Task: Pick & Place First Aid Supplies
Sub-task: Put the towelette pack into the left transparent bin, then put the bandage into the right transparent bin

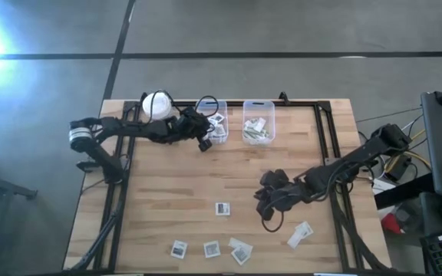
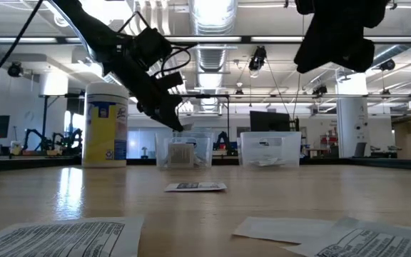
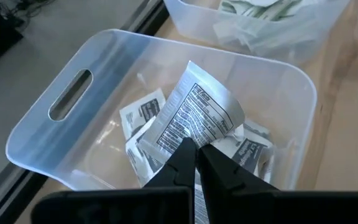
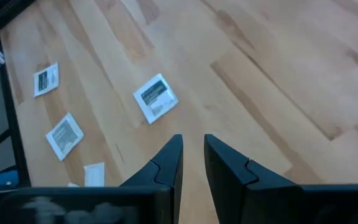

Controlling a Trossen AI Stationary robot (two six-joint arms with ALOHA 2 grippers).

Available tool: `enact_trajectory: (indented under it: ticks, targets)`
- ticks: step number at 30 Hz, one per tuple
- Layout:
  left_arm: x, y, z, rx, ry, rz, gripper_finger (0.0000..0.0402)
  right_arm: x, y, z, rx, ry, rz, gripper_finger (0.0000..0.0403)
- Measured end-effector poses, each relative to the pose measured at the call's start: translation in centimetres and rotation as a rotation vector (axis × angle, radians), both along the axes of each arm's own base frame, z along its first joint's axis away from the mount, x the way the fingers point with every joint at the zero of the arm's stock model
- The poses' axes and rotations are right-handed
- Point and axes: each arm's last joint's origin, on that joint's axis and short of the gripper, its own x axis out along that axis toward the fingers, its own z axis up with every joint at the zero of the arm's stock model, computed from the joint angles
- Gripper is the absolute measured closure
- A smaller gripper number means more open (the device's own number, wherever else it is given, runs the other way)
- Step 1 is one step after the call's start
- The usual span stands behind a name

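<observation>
My left gripper point(image 3: 196, 146) hangs over the left clear bin point(image 1: 215, 123), shut on a white printed packet point(image 3: 194, 112). Several more packets point(image 3: 143, 112) lie on that bin's floor. My right gripper point(image 4: 193, 140) hovers open above the table's near right part point(image 1: 267, 221), with nothing between its fingers. A square packet point(image 4: 156, 98) lies flat on the wood just ahead of it. Other flat packets point(image 1: 211, 248) lie along the table's near edge. My left gripper pinches the packet's near edge point(image 3: 191, 138) between its two fingertips. The fingers slant downward into the bin's opening. The packet sticks out beyond the fingertips, bent, above the packets in the bin; whether it touches them, I cannot tell.
A second clear bin point(image 1: 258, 123) with greenish strips stands right of the first. A yellow container with a white lid point(image 1: 156, 105) stands at the far left. A loose packet point(image 1: 222, 208) lies mid-table and another point(image 1: 300, 234) at the near right. A black frame point(image 1: 324, 138) rims the table.
</observation>
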Motion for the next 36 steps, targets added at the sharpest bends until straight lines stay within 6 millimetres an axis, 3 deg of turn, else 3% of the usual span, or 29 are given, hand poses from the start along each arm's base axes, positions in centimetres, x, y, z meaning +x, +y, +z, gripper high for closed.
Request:
enact_trajectory:
  ticks: [8, 23, 30, 36]
  targets:
    - [-0.2, -0.1, 1.0, 0.028, -0.022, -0.014, 0.0371, -0.9, 1.3, -0.8, 0.055, -0.005, -0.006, 0.0339]
    - [-0.8, -0.7, 2.0, -0.041, -0.071, 0.03, 0.024, -2.1, 4.0, -0.1, 0.138, -0.031, 0.03, 0.0339]
    - [-1.6, -3.1, 3.7, -0.06, -0.067, -0.055, 0.0236, -1.9, 4.8, 1.7, 0.181, -0.07, 0.052, 0.0339]
    - [-1.7, -6.8, 4.6, -0.089, -0.073, -0.164, 0.0236, -2.4, 5.9, 2.2, 0.348, -0.04, 0.012, 0.0339]
